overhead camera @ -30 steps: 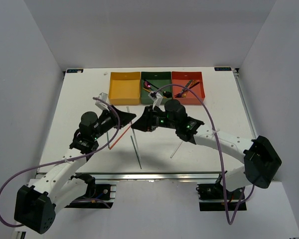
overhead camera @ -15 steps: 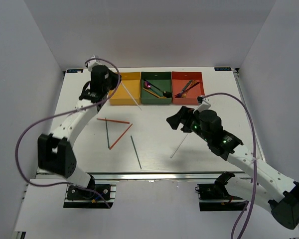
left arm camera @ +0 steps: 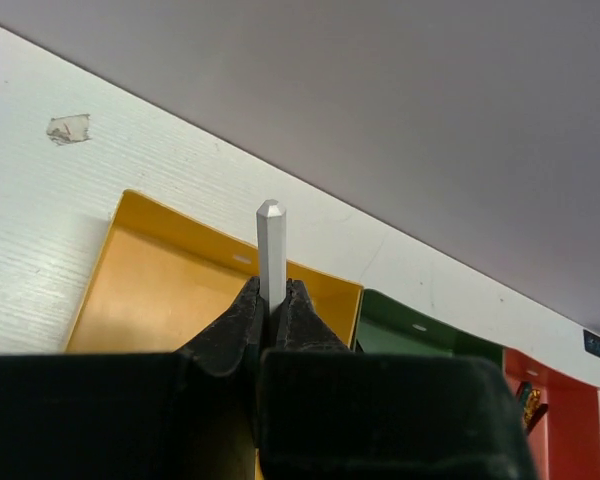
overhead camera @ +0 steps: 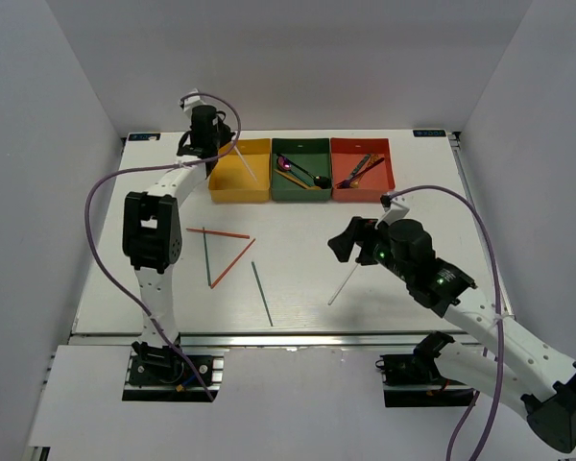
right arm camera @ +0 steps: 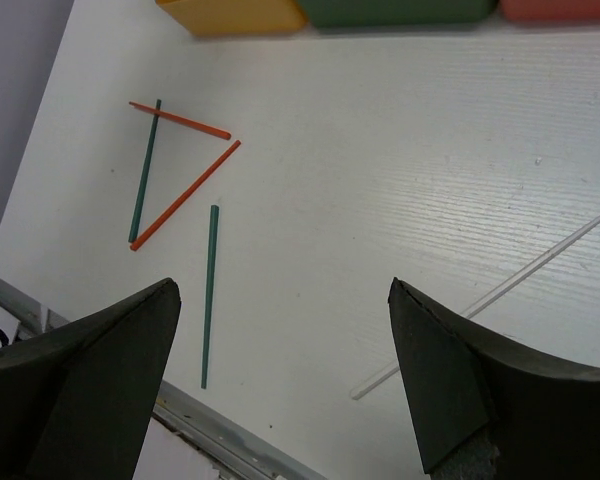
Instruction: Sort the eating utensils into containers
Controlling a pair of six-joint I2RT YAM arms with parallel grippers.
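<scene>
My left gripper (overhead camera: 221, 146) (left arm camera: 272, 295) reaches to the far side of the table and is shut on a silver chopstick (overhead camera: 248, 168) (left arm camera: 271, 235), which slants over the yellow-orange tray (overhead camera: 232, 184) (left arm camera: 150, 290). Beside that tray stand the dark green tray (overhead camera: 312, 195) (left arm camera: 420, 335), with spoons in it, and the red-orange tray (overhead camera: 374, 192) (left arm camera: 565, 400), with forks in it. My right gripper (overhead camera: 342, 243) (right arm camera: 282, 290) hangs open over the table, holding nothing. Another silver chopstick (overhead camera: 346, 281) (right arm camera: 490, 300) lies beneath it.
Loose on the left half of the table lie two orange-red chopsticks (overhead camera: 218, 232) (overhead camera: 232, 263) and two grey-green ones (overhead camera: 207, 257) (overhead camera: 262, 294). The right wrist view shows the grey-green chopstick (right arm camera: 209, 295) nearest the front rail. White walls close in the table's sides.
Both grippers met mid-table on the silver chopstick. The right one has opened and drawn back right. The left arm has swung the chopstick to the yellow-orange tray.
</scene>
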